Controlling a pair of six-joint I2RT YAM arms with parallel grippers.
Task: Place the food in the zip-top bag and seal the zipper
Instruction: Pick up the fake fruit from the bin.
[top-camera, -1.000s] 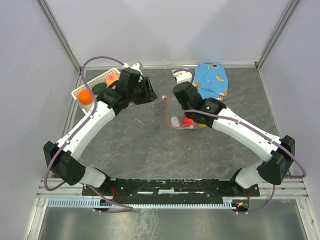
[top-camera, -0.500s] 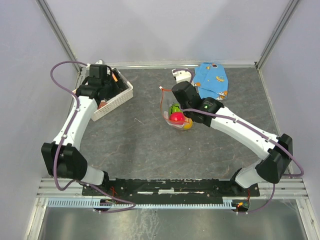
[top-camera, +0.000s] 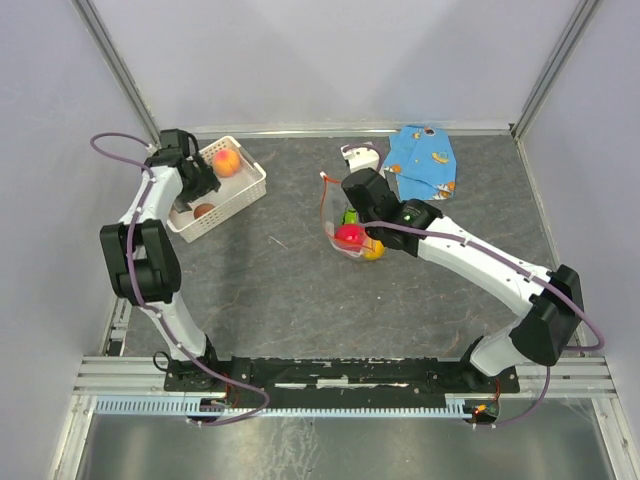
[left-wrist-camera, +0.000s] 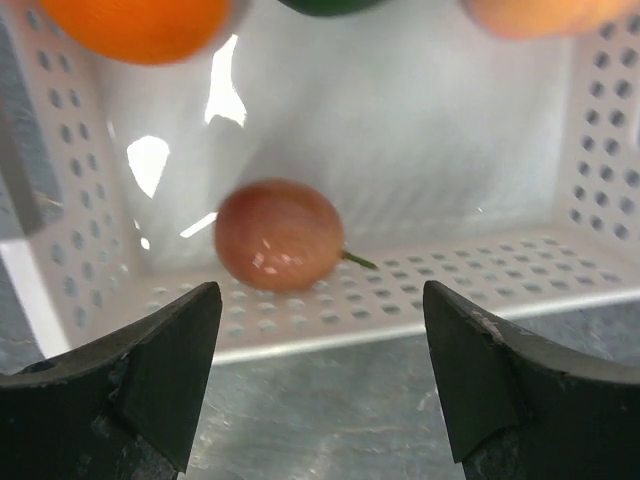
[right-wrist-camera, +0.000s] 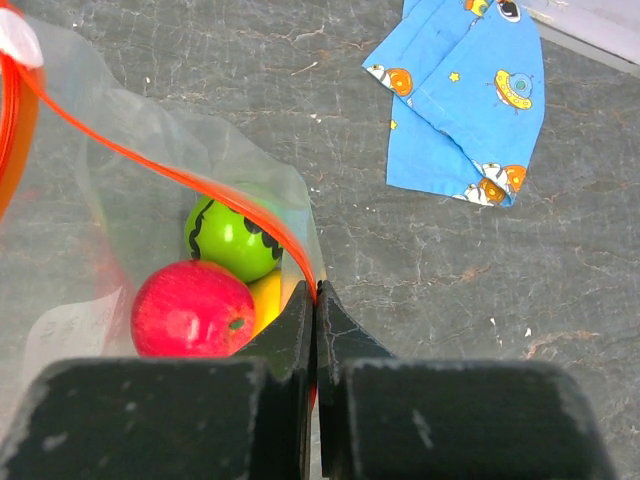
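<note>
The clear zip-top bag (top-camera: 343, 228) stands mid-table with a red fruit (right-wrist-camera: 190, 308), a striped bright green fruit (right-wrist-camera: 232, 238) and a yellow fruit (right-wrist-camera: 268, 300) inside. My right gripper (right-wrist-camera: 317, 290) is shut on its red-orange zipper strip (right-wrist-camera: 150, 160), and the mouth gapes open. In the top view this gripper (top-camera: 350, 208) sits over the bag. My left gripper (left-wrist-camera: 318, 300) is open and empty at the rim of the white basket (left-wrist-camera: 400, 330). Ahead of it in the basket lie a dusky pink-brown fruit (left-wrist-camera: 278, 235), an orange one (left-wrist-camera: 135, 20), a dark green one (left-wrist-camera: 320, 5) and a peach one (left-wrist-camera: 530, 10).
The white lattice basket (top-camera: 250, 190) is at the far left by the wall, with the left gripper (top-camera: 195, 178) over its left side. A blue patterned cloth (top-camera: 425, 160) lies at the back right.
My left arm has swung from the table's middle back to the far left and now hangs open at the basket. The basket has shifted. The right gripper still holds the bag's strip.
</note>
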